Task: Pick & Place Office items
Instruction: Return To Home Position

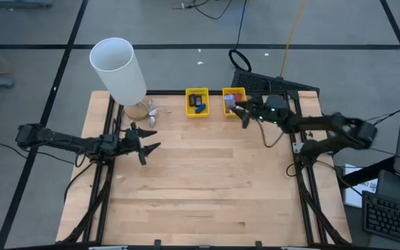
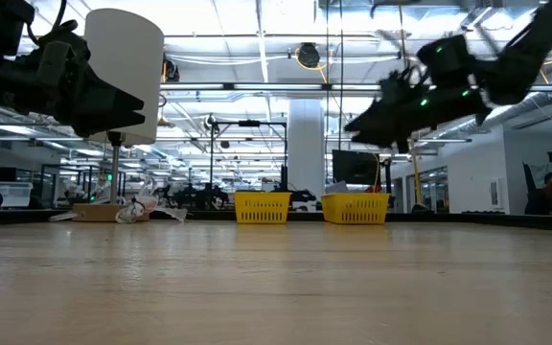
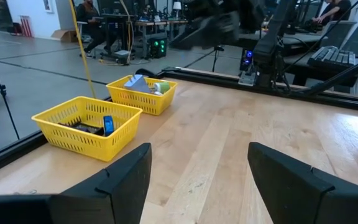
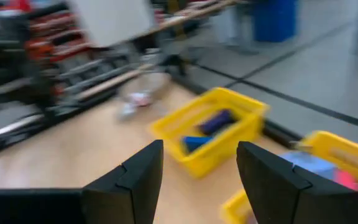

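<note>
Right gripper [image 1: 239, 115] hangs just beside the right yellow basket [image 1: 224, 101], spread wide, empty; left gripper [image 1: 155, 139], well apart from it, likewise. Office items [image 3: 143, 84] apparently lie inside it.

Ahead of the left gripper [image 1: 150, 144], whose fingers stand apart, the wooden table [image 1: 207, 187] lies bare. Off to its side, at the far edge, the tall white cylinder [image 1: 119, 68] and a small heap of clutter [image 1: 151, 111] stand in the way. The right gripper [image 1: 242, 114], fingers likewise apart, hangs above the table just beside the right yellow basket [image 1: 233, 99]. The left yellow basket [image 1: 197, 102] stands ahead of it.
</note>
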`<state>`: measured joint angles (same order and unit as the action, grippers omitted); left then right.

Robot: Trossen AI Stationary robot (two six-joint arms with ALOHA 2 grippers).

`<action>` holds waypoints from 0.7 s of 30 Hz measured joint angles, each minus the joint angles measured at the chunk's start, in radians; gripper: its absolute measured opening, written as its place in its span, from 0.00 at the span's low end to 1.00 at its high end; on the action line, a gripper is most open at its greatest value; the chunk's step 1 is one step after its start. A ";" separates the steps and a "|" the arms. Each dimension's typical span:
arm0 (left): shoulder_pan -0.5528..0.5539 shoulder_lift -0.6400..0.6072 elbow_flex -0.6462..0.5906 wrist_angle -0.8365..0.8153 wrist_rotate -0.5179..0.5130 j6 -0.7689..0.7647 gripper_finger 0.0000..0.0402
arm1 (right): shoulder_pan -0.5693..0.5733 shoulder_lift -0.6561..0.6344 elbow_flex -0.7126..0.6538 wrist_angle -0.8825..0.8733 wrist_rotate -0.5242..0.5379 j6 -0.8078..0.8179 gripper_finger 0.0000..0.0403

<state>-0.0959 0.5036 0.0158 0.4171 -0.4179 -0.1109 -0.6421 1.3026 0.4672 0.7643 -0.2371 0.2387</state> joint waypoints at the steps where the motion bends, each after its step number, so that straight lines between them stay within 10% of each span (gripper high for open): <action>1: 0.000 0.000 0.000 0.000 0.000 0.001 0.67 | 0.000 -0.050 -0.011 -0.025 -0.041 -0.010 0.48; 8: 0.000 0.000 0.000 -0.001 0.000 0.032 0.67 | 0.000 -0.393 -0.117 -0.144 -0.267 -0.016 0.48; 21: 0.000 0.000 0.000 -0.001 0.000 0.056 0.63 | 0.000 -0.924 -0.390 -0.242 -0.262 -0.058 0.48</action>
<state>-0.0959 0.5035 0.0158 0.4160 -0.4179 -0.0547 -0.6418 0.3785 0.0769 0.5224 -0.4993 0.1806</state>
